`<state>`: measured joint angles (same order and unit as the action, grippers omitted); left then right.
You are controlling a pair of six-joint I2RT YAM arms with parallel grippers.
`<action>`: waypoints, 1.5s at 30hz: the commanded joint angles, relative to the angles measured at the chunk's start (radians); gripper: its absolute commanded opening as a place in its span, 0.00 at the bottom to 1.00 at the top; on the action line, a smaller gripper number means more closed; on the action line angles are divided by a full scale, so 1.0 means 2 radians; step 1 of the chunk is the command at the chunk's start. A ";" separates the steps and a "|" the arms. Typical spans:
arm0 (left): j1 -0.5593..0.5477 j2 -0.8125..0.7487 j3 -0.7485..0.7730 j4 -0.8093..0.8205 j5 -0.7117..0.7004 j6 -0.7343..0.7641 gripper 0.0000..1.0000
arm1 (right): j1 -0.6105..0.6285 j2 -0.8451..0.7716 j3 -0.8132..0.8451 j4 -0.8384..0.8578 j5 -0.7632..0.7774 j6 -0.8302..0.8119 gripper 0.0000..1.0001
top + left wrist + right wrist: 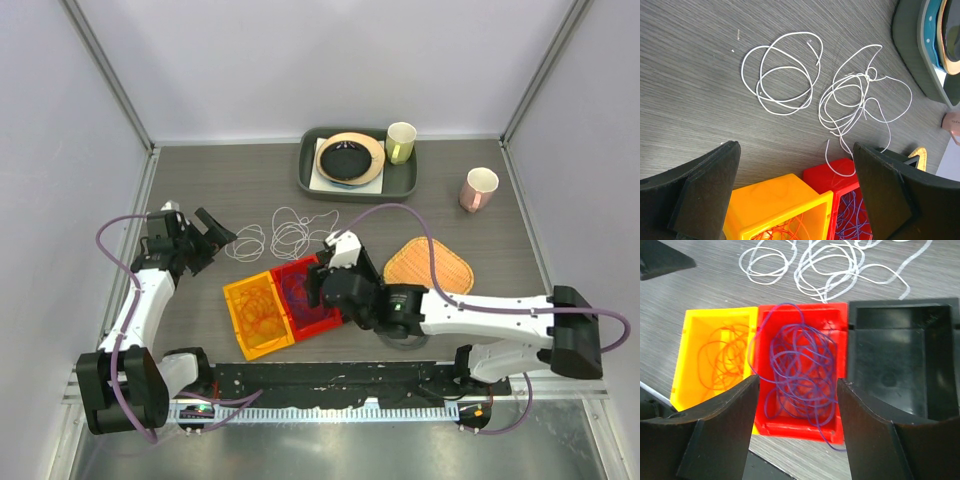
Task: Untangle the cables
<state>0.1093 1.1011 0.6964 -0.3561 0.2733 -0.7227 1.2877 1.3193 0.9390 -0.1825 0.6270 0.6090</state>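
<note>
White cables (285,235) lie loose on the table as two tangled coils, one (782,75) left of the other (855,95); they also show at the top of the right wrist view (825,265). An orange-red cable (720,357) lies coiled in a yellow bin (243,300). A purple-blue cable (800,357) fills a red bin (297,270), with one strand hanging over its near edge. My left gripper (215,243) is open and empty, left of the white cables and above the bins (796,155). My right gripper (318,285) is open and empty over the red bin (797,385).
An empty black bin (900,365) stands to the right of the red one. A grey tray (308,175) with a plate (350,158) sits at the back, with a yellow-green cup (401,142), a pink cup (478,189) and a woven mat (430,265) on the right.
</note>
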 commanded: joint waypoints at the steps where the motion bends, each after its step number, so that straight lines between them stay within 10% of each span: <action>1: -0.001 -0.013 -0.004 0.014 0.009 0.005 1.00 | 0.001 -0.048 -0.036 -0.083 0.049 0.046 0.68; 23: -0.002 -0.018 -0.008 0.019 0.012 0.006 1.00 | -0.016 -0.059 -0.110 -0.069 -0.024 0.117 0.44; 28: -0.002 -0.014 -0.007 0.020 0.014 0.006 1.00 | -0.021 -0.051 -0.110 -0.059 -0.033 0.114 0.33; 32: -0.002 -0.015 -0.006 0.022 0.014 0.007 1.00 | -0.021 -0.061 -0.104 -0.058 -0.036 0.107 0.02; 45: -0.002 -0.011 -0.007 0.024 0.015 0.006 1.00 | -0.021 -0.025 -0.062 0.052 -0.095 -0.024 0.01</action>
<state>0.1070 1.0882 0.6823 -0.3481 0.2840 -0.7227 1.2461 1.2121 0.7250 -0.2234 0.4709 0.6811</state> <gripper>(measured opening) 0.996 0.027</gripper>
